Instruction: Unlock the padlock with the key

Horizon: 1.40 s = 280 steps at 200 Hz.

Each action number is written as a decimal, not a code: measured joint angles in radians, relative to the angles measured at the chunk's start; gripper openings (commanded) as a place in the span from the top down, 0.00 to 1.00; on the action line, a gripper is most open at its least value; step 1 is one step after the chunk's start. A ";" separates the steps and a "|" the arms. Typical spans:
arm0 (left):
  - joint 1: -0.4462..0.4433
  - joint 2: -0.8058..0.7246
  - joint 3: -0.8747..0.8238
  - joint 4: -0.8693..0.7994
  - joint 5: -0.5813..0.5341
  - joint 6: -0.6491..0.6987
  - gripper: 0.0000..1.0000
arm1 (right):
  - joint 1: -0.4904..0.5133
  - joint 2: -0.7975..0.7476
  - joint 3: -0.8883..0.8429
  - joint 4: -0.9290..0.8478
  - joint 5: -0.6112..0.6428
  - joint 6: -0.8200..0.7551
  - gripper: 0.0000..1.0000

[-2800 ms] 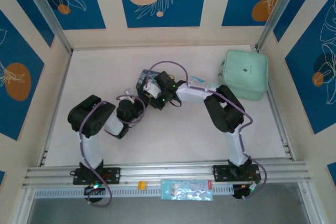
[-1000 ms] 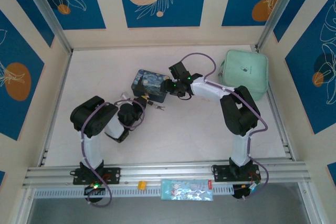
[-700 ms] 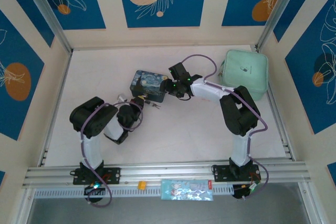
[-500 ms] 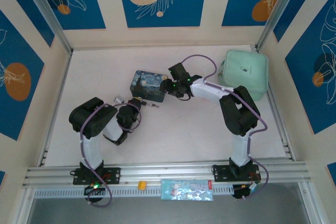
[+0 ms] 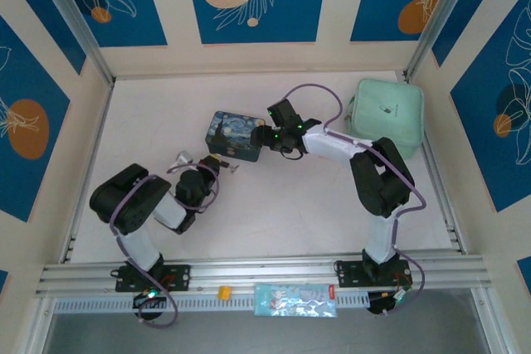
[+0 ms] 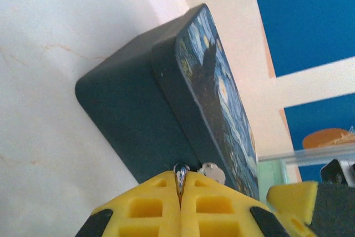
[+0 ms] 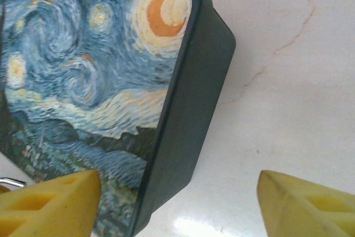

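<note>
Left fingers (image 6: 150, 206) are pressed tight together at the bottom of the left wrist view, pinching the key (image 6: 179, 174). It's a thin silver sliver poking up right against the dark side wall of the tin (image 6: 138, 104). A small round silver bit (image 6: 213, 173) sits just beside it. Right fingers (image 7: 50, 198) are spread wide, straddling the tin's corner over the desk (image 7: 288, 81).

The key (image 6: 178, 175), thin and silvery, shows edge-on, pinched between the yellow pads (image 6: 216, 212) of the left gripper (image 6: 180, 190), just beside the tin (image 6: 127, 115); the padlock (image 5: 235, 167) is a tiny dark thing at that gripper's tip, too small to tell its state.
</note>
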 measured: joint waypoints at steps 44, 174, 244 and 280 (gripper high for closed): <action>0.017 -0.314 -0.005 -0.341 0.129 0.084 1.00 | 0.006 -0.113 -0.027 0.003 -0.013 -0.100 0.01; 0.067 -0.910 0.316 -1.752 0.229 0.579 1.00 | 0.018 -0.189 -0.106 -0.083 0.107 -0.183 0.01; 0.078 -0.640 0.337 -1.756 0.353 0.639 1.00 | 0.031 -0.198 -0.110 -0.096 0.139 -0.190 0.01; 0.078 -0.505 0.359 -1.656 0.348 0.654 1.00 | 0.027 -0.239 -0.150 -0.095 0.151 -0.201 0.01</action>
